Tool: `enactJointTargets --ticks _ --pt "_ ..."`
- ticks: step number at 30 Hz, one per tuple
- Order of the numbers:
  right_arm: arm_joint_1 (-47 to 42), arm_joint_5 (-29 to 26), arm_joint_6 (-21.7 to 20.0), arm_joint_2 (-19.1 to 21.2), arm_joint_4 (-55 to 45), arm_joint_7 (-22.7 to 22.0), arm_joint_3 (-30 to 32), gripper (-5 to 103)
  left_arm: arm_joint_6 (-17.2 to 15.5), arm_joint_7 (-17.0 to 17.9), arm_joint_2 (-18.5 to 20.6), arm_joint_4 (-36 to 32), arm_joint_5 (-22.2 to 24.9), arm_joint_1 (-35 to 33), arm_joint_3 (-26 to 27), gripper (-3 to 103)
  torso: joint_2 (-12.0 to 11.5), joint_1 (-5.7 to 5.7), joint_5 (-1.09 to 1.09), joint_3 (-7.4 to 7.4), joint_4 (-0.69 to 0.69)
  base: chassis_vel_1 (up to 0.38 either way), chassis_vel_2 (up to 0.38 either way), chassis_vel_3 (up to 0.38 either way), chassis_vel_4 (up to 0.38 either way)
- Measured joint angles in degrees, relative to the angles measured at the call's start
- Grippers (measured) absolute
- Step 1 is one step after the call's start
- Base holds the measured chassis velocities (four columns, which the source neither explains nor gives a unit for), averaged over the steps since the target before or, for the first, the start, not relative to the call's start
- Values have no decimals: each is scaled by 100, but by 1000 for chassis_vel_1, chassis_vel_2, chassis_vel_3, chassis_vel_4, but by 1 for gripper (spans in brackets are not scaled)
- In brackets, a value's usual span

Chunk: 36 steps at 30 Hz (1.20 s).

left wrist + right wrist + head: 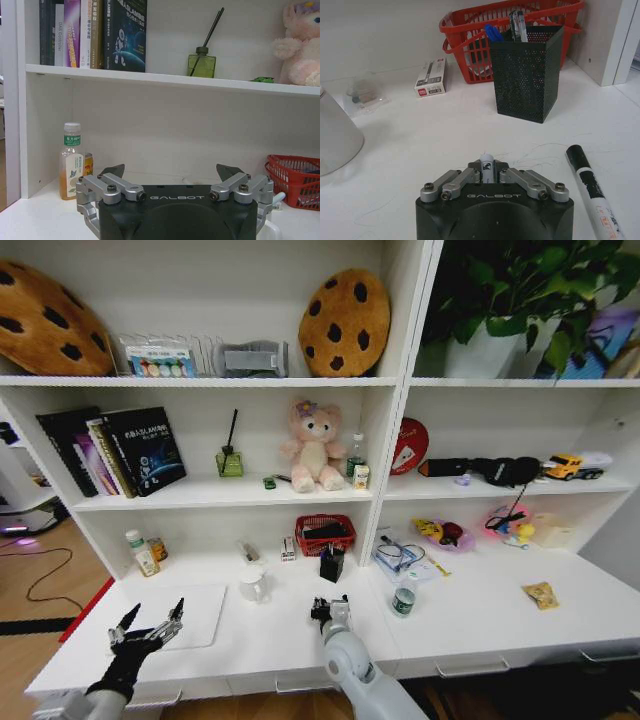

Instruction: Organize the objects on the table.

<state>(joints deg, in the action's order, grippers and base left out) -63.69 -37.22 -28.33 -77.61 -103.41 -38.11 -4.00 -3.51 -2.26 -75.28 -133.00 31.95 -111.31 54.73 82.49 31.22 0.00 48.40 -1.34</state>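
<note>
My right gripper (pixel 331 609) sits low in the centre of the head view, just over the table (pixel 470 625), and it is clenched on a pen (pixel 487 165): in the right wrist view the white tip of that pen pokes up between my closed fingers (pixel 460 179) at the lower middle of the frame. Just above it in that view stands the black mesh pen cup (pixel 526 75), upright, with more pens in it, and a red basket (pixel 470 35) touches the cup's far side at the top. A black-and-white marker (pixel 592 187) lies flat on the table at the lower right, just beside my gripper but apart from it. A small white box (pixel 431 77) lies left of the basket, and the side of a white mug (pixel 335 135) shows at the left edge.

My left gripper (pixel 150 630) hangs at the lower left of the head view over the front of the table, jaws released and spread wide, gripping nothing. In the left wrist view its two dark fingertips (pixel 114 171) stand well apart at the bottom, with a bottle (pixel 71 162) against the shelf wall at the left.

In the head view a green-labelled can (pixel 403 601) stands right of my right gripper, and a yellow packet (pixel 541 594) lies further right.
</note>
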Motion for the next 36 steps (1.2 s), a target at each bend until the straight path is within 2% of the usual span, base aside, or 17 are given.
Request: enactJointTargets --ticks 5,8,11,12,14,16,17,19,22,23,25,26,29,36 --pt "112 565 379 107 -262 351 211 13 0 0 0 0 0 0 0 100 0 0 0 0 0 0 0 0 0" --pt "234 766 467 171 -317 472 336 13 0 0 0 0 0 0 0 100 0 0 1 0 0 0 0 0 0" --pt "448 1088 740 241 -202 901 536 13 0 1 0 0 0 0 0 100 0 0 0 0 0 0 0 0 0" --pt "448 1088 740 241 -202 901 536 13 0 1 0 0 0 0 0 100 0 0 0 0 0 0 0 0 0" --pt "711 1497 1286 273 75 1416 694 13 0 1 0 0 0 0 0 100 0 0 0 0 0 0 0 0 0" --pt "775 1577 1408 274 147 1511 717 13 0 1 0 0 0 0 0 100 0 0 0 0 0 0 0 0 0" --pt "970 1768 1714 273 377 1717 781 13 0 1 0 0 0 0 0 100 0 0 0 0 0 0 0 0 0" --pt "1075 1843 1840 264 511 1813 819 13 0 0 0 0 0 0 0 100 0 1 0 -1 0 0 0 0 0" --pt "1448 2151 2359 197 1261 2153 926 13 0 0 0 0 0 0 0 100 0 0 1 0 -1 0 0 0 0" --pt "1448 2151 2359 197 1261 2153 926 13 0 0 0 0 0 0 0 100 0 0 1 0 -1 0 0 0 0" --pt "1754 2200 2740 118 1839 2294 933 13 0 0 0 0 0 0 0 100 0 1 0 0 0 0 0 0 0" --pt "1754 2200 2740 118 1839 2294 933 13 0 0 0 0 0 0 0 100 0 1 0 0 0 0 0 0 0" --pt "2103 2187 3142 -3 2339 2401 898 13 0 0 0 0 0 0 0 100 0 1 0 0 0 0 0 0 0" --pt "2275 2187 3292 -107 2602 2452 845 13 0 0 0 0 0 0 0 100 0 1 -1 -1 0 0 0 0 0"
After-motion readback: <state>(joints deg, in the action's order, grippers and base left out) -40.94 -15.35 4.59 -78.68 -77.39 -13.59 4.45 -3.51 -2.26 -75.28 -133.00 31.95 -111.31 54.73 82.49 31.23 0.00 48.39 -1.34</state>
